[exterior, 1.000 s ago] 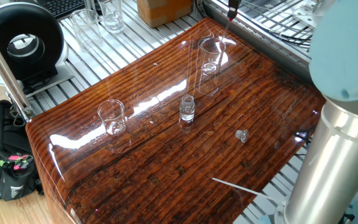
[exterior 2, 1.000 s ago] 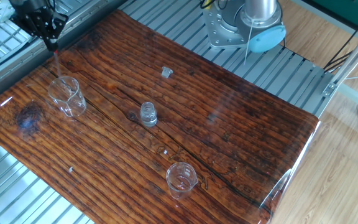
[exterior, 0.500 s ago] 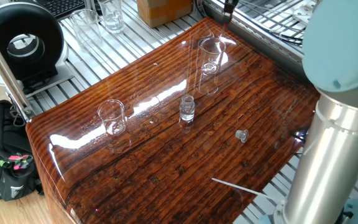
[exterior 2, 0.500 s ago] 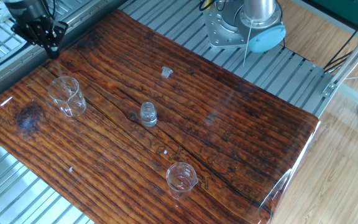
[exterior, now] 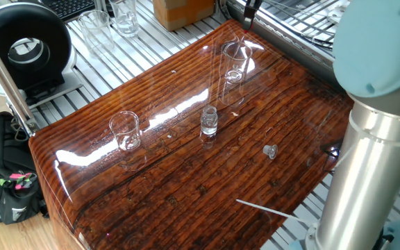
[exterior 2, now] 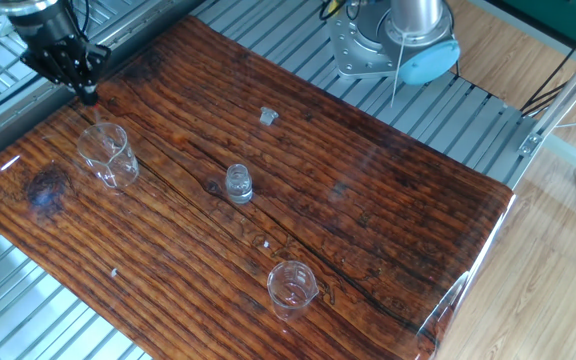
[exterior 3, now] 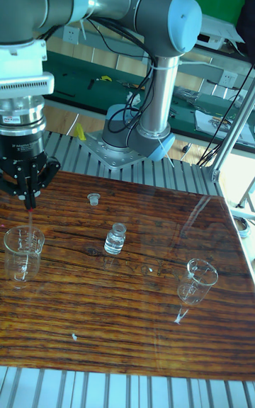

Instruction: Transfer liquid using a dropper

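Overhead, my gripper (exterior 3: 30,199) hung above the beaker (exterior 3: 23,253) that stood near one corner of the table (exterior 2: 388,200), its fingers drawn together around the top of the dropper (exterior 3: 30,227). I could see that thin clear tube best in the tall fixed view, running straight down from my fingertips into the beaker's mouth; its bulb was hidden between the fingers. In the other fixed view my gripper (exterior 2: 86,92) sat just past that beaker (exterior 2: 106,155), by the table's far edge, and the tube showed only faintly. Whether any liquid lay in the beaker or the tube, I could not tell. A small vial (exterior 2: 239,183) stood near the middle of the table, well apart from my gripper, and its loose cap (exterior 2: 268,116) lay nearer the edge by my base. A second beaker (exterior 2: 291,288) stood upright towards the opposite edge. In one fixed view my gripper (exterior: 250,11) showed only at the top border.
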Robot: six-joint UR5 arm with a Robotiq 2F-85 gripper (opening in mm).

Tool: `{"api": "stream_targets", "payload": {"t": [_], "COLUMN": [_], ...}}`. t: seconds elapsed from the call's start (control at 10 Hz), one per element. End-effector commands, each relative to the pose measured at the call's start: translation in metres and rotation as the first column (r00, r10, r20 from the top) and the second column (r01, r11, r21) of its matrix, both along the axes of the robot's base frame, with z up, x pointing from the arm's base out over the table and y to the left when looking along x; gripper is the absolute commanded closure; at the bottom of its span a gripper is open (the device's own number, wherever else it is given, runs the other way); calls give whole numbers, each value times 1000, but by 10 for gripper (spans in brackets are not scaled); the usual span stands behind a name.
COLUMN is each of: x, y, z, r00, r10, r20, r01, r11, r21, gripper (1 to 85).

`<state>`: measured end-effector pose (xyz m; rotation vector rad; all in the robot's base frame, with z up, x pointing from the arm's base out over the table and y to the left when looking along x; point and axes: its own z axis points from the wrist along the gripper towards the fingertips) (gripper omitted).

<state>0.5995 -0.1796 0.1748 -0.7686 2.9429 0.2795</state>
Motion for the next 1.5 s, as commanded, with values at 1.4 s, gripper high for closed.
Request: {"api": "stream_targets", "payload": {"t": [1.4], "x": [-3], "y": [-6], "z": [-36], "r00": [999], "r10": [-5], "r20": [37], "r01": [2], "r11": [998], "r21": [67], "gripper": [840]}}
